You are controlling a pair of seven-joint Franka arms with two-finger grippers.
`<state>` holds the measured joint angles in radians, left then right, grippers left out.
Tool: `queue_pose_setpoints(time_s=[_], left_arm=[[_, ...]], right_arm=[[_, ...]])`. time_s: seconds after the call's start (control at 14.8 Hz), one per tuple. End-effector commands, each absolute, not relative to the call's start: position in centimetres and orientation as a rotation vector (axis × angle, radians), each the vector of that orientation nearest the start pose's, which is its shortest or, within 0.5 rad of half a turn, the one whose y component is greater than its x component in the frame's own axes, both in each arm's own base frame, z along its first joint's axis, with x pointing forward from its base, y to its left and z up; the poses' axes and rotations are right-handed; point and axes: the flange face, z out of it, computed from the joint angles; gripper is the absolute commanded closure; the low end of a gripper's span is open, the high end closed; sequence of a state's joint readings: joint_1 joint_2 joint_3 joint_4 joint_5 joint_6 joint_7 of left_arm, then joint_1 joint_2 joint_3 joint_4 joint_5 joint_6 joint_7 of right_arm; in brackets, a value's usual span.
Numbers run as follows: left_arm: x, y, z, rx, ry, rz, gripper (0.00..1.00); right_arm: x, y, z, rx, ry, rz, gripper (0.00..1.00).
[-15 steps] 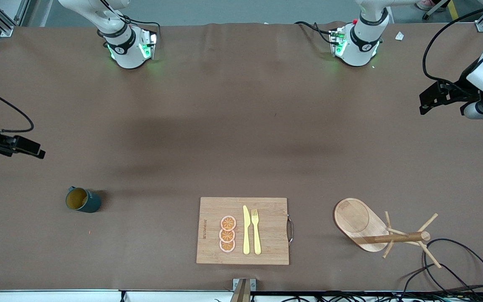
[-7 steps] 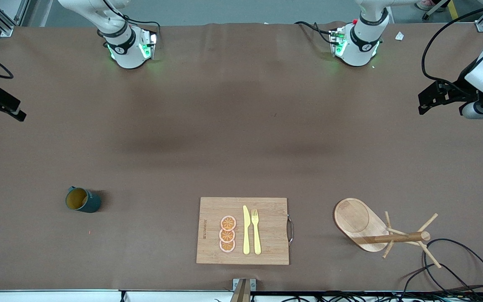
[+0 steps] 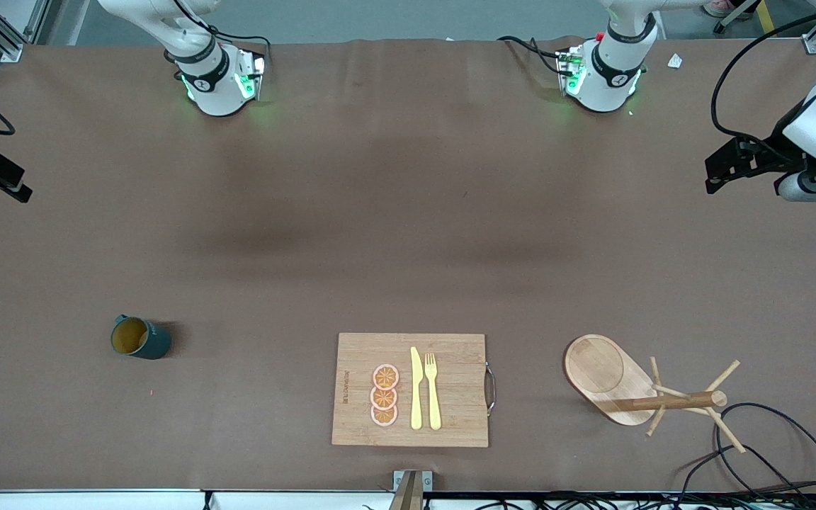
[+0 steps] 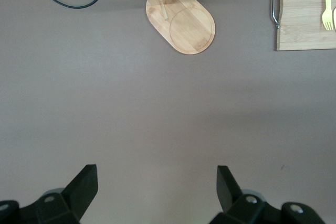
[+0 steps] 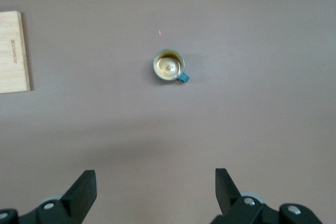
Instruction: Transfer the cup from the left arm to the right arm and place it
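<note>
– Two arms, one cup (image 3: pixel 140 338): which one is closer to it?

– The right arm, clearly. The cup stands on the table well apart from the wooden board (image 3: pixel 450 354), off toward the right arm's end and about level with the board's edge farther from the front camera. The right gripper (image 5: pixel 155 182) hangs high over that same end, and its wrist camera looks almost straight down into the cup. The left gripper (image 4: pixel 157 179) is up over bare table past the board toward the left arm's end, with the whole board between it and the cup.

– What are the fingers doing?

– Both pairs are spread wide and hold nothing.

– So the hand-over as the task words it?

– My guess is that the left arm would have a long reach across the table, while the right arm only needs to come down and forward.

– How does the cup look?

– It is small, dark teal and upright, with its mouth up and a golden-yellow inside. A loop handle sticks out on the side away from the board. It has no long axis to line up with, so I'd judge the handle to be the only thing that sets the approach angle.
</note>
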<state>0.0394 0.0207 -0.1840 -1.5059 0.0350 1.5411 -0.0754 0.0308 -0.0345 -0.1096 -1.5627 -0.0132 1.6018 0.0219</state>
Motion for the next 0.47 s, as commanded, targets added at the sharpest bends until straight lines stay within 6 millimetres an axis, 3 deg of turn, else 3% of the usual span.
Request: queue_pose_setpoints(time_s=[0.0, 0.41], left_arm=[[55.0, -8.2, 64.2, -3.098, 0.114, -0.025, 0.0], [53.3, -8.8, 63.1, -3.101, 0.125, 0.02, 0.0]], right_arm=[[54.2, -4.2, 65.3, -3.168, 0.152, -0.098, 0.0], [54.6, -4.3, 64.0, -3.17, 0.154, -0.047, 0.0]])
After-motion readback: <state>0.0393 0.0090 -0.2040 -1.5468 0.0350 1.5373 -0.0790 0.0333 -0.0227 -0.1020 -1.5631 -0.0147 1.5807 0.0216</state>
